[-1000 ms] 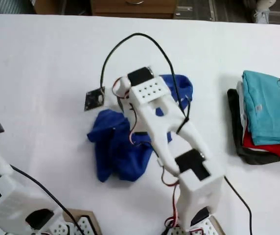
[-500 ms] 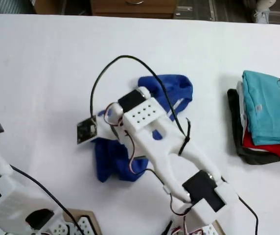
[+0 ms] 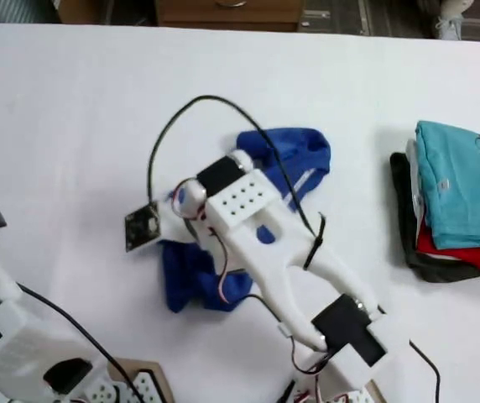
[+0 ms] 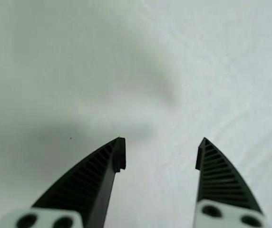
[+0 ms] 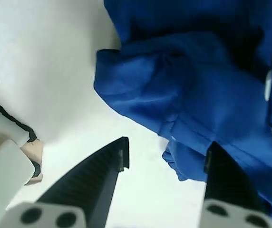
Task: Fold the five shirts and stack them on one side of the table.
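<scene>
While the high view sets the arm [image 3: 265, 231] over the blue shirt [image 3: 300, 149], the right claw [image 5: 164, 154] gapes released at its edge.

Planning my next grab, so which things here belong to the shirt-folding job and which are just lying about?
Job: crumpled blue shirt; stack of folded shirts; right gripper, open at the shirt's edge; left gripper, open over the table.
Lying about: wooden cabinet beyond the table.

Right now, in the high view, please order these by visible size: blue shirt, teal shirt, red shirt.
Largest: blue shirt and teal shirt, about alike; the right arm covers part of one, the picture edge cuts the other.
Smallest: red shirt, a strip under the teal shirt.
</scene>
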{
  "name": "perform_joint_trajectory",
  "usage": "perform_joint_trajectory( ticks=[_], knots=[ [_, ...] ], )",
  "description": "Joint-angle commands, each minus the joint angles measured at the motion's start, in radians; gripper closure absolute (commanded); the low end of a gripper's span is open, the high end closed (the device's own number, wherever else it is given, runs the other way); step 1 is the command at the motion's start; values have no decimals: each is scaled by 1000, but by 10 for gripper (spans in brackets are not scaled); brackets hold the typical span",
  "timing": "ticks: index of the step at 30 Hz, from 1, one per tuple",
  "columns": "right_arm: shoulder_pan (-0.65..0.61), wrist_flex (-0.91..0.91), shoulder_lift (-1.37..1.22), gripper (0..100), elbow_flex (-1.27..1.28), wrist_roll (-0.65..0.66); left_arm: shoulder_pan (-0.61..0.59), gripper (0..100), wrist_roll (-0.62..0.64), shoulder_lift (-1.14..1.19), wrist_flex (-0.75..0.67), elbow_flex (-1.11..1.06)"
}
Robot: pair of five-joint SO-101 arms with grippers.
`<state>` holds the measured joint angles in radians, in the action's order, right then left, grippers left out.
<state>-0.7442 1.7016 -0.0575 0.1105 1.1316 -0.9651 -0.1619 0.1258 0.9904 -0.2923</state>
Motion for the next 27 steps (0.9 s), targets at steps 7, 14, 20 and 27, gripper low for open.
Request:
perform_joint_trajectory(
  ticks=[7,14,20,27],
  knots=[
    [-19,-45,47,741,9,-55,9,738,11,-9,-14,13],
    [-19,-102,-39,741,66,-87,5,738,11,-9,-14,13],
    [-19,-140,-65,741,61,-87,5,738,11,-9,-14,13],
    [1,-275,-68,741,64,-87,5,738,11,-9,-14,13]
  ],
)
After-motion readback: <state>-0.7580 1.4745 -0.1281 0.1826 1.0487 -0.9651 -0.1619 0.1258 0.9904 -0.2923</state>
